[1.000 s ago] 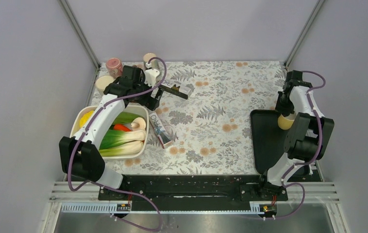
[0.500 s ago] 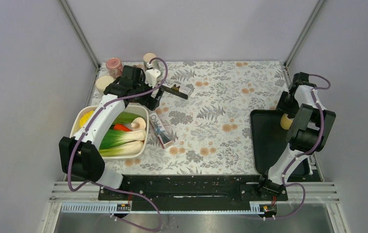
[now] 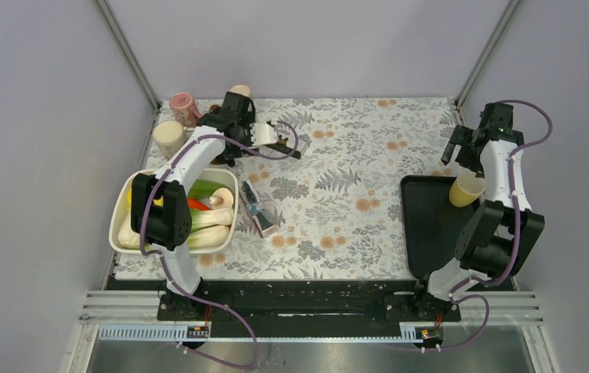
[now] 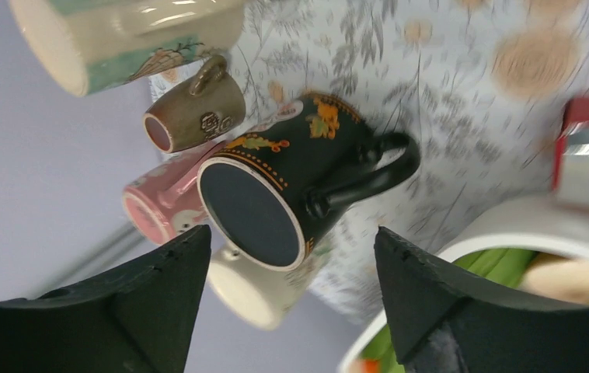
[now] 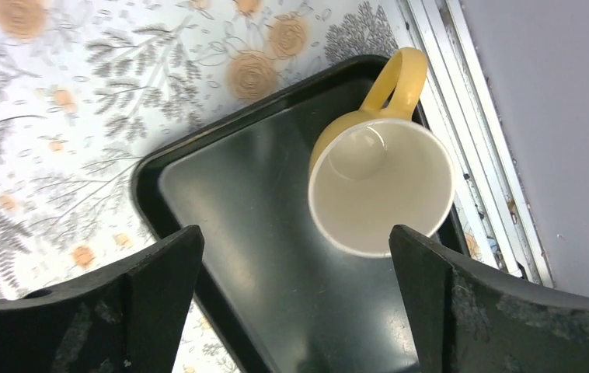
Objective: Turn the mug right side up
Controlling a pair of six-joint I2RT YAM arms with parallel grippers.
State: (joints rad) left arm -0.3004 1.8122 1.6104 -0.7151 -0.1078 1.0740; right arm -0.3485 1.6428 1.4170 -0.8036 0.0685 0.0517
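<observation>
A yellow mug (image 5: 381, 186) stands upright, mouth up, at the far right edge of the black tray (image 5: 260, 202); the top view shows this yellow mug (image 3: 466, 189) too. My right gripper (image 5: 295, 229) hovers open above the tray, clear of the mug. At the back left corner, my left gripper (image 4: 291, 230) is open and faces a cluster of mugs. Nearest its tips is a black flowered mug (image 4: 299, 179), flat dark end toward the camera, handle to the right, not between the jaws. The arm hides it in the top view.
Around the black mug stand a pink mug (image 4: 159, 202), a brown mug (image 4: 198, 113), a cream mug (image 4: 260, 284) and a cream-and-green mug (image 4: 120, 31). A white bowl (image 3: 132, 225) of vegetables and two boxes (image 3: 259, 208) lie near the left arm.
My right gripper opened, let go of the yellow mug on the tray and drew back from it. The left wrist swung round toward the mugs in the back left corner.
</observation>
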